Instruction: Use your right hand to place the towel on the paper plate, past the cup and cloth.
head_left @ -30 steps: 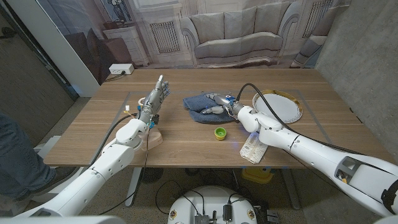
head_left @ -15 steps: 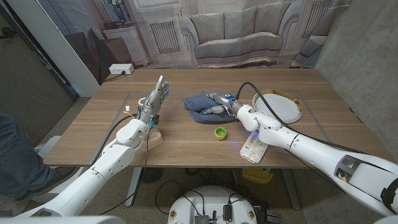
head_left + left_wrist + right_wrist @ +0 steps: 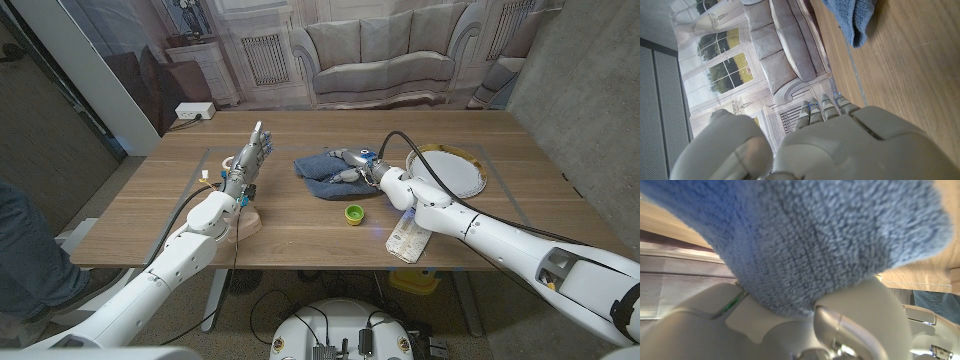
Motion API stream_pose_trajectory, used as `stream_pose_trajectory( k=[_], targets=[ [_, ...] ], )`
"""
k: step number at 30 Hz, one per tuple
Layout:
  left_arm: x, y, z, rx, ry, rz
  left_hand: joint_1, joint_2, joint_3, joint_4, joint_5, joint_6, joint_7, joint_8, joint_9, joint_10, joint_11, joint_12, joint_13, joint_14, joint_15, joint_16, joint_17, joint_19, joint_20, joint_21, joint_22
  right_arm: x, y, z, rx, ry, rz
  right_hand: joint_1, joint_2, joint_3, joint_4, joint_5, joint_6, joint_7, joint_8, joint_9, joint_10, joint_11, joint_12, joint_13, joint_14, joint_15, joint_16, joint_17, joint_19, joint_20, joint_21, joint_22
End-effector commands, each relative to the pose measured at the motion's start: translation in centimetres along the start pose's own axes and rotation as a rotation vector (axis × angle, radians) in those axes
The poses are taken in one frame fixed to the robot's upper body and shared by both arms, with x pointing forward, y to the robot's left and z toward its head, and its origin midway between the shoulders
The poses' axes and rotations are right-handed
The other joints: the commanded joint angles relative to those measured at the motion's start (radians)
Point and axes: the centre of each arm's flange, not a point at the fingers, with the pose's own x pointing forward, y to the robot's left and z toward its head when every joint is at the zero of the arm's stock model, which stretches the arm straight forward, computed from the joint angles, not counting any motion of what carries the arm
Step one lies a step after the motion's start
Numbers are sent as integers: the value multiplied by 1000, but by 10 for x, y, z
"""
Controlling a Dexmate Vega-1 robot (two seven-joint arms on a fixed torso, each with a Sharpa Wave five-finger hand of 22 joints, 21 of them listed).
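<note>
Towel (image 3: 320,167) lies bunched under the right hand's (image 3: 350,166) gripping fingers.

Blue terry towel (image 3: 322,167), fuzzy blue in the right wrist view too (image 3: 830,240); white paper plate (image 3: 452,170) with a yellowish rim; small lime-green cup (image 3: 354,213); tan cloth (image 3: 244,221); a white packet with dark print (image 3: 408,238); warm brown wood-grain table (image 3: 300,240); pale grey left hand (image 3: 250,158) and right hand (image 3: 352,166) with blue accents

Right hand's (image 3: 352,168) fingers buried in towel (image 3: 318,167)
</note>
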Motion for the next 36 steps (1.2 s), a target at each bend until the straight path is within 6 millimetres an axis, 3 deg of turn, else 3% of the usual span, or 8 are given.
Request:
stream_pose_trajectory(
  k=[1,5,12,17,19,26,31,36],
  targets=[
    [-1,0,1,1,-3,3,2,7,-7,0,4,7,-2,-2,6,5,-3,3,4,1,0,3,4,4,-21,3,6,2,-2,1,-2,-11,-19,30,-4,6,8,2,23,-2,10,4,43,-2,15,3,38,-78,9,5,45,-64,13,1],
    [-1,0,1,3,-3,3,2,7,-8,0,4,7,-3,-3,6,5,1,3,4,0,0,3,5,4,-21,3,6,2,-2,1,-7,-16,-21,47,-6,5,9,2,27,-8,9,6,50,-12,15,3,52,-87,9,7,62,-101,12,1],
    [-4,1,1,3,3,4,3,8,-9,0,4,6,-3,-3,6,5,0,3,4,1,0,3,5,4,-21,3,6,3,-2,3,-10,-23,-28,86,6,13,7,3,48,-21,13,7,66,-23,18,3,79,-103,14,11,79,-135,10,1],
    [-5,2,2,5,4,4,3,8,-10,0,4,7,-2,-3,6,7,-2,3,4,1,0,3,5,4,-21,3,6,3,-3,4,-12,-24,-42,123,20,16,11,-2,79,-28,21,10,96,-42,26,3,115,-126,20,16,103,-187,11,3],
    [-5,2,2,5,5,4,3,9,-10,0,4,7,-2,-3,6,6,0,3,4,0,-1,3,5,4,-21,3,6,3,-3,5,-8,-26,-52,131,21,14,15,-6,93,-30,24,10,121,-44,33,3,143,-147,27,17,115,-195,12,4],
    [-5,2,3,8,6,1,4,9,-11,0,4,7,-4,-3,6,5,0,2,4,0,0,3,5,4,-21,3,6,2,-3,6,-6,-30,-70,156,32,8,23,-19,137,-36,33,13,202,-58,56,2,203,-173,35,17,158,-209,23,8],
    [-5,2,2,7,8,-2,4,10,-13,0,3,7,-2,-3,6,5,-2,2,4,0,-1,3,5,4,-21,3,6,1,-2,7,-1,-29,-91,195,48,4,28,-38,233,-40,59,16,314,-57,80,-4,325,-178,52,9,195,-214,37,16],
    [-5,3,2,5,7,-3,5,11,-13,0,3,7,-2,-3,6,5,-2,2,5,1,0,3,5,4,-21,3,6,1,-2,8,-1,-27,-97,218,59,1,29,-50,279,-40,67,17,377,-64,86,-8,390,-179,55,3,216,-217,49,20]
  ],
)
